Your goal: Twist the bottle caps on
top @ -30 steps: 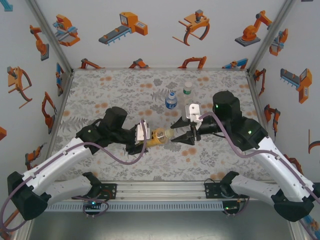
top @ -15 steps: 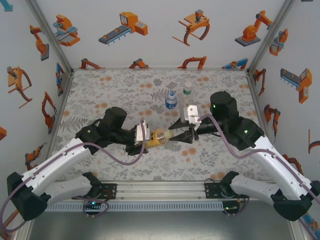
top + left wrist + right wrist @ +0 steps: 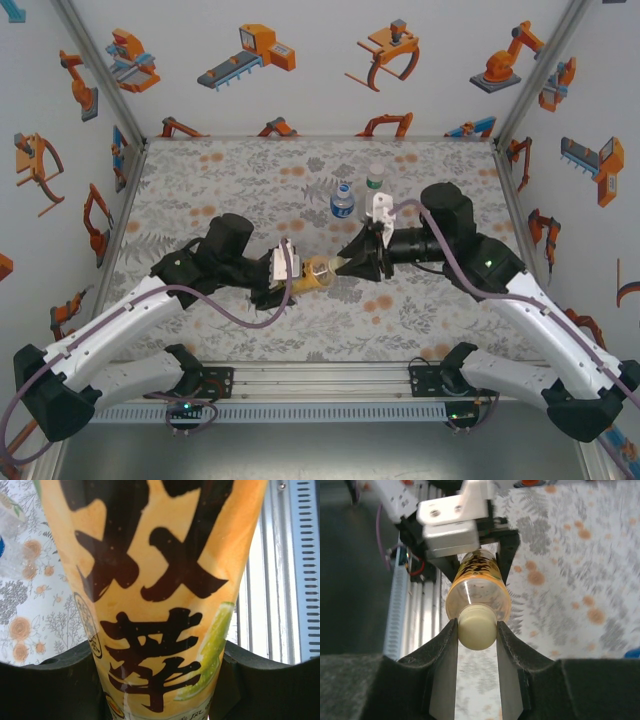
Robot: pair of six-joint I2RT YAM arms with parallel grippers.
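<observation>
1. Two grippers are meeting at the yellow bottle, which is lying on its side.
2. The left gripper is squeezing the bottle's body.
3. The right gripper is pinching the pale cap sitting on the bottle's mouth.
4. The bottle's long line is pointing straight into the right gripper, so I think the twisting should go around that line.

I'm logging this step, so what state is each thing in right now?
left tool, shut on the yellow bottle.
yellow bottle, held on its side.
cap, at the yellow bottle's mouth, pinched.
right tool, shut on the cap.
blue-label bottle, upright.
green-label bottle, upright.
</observation>
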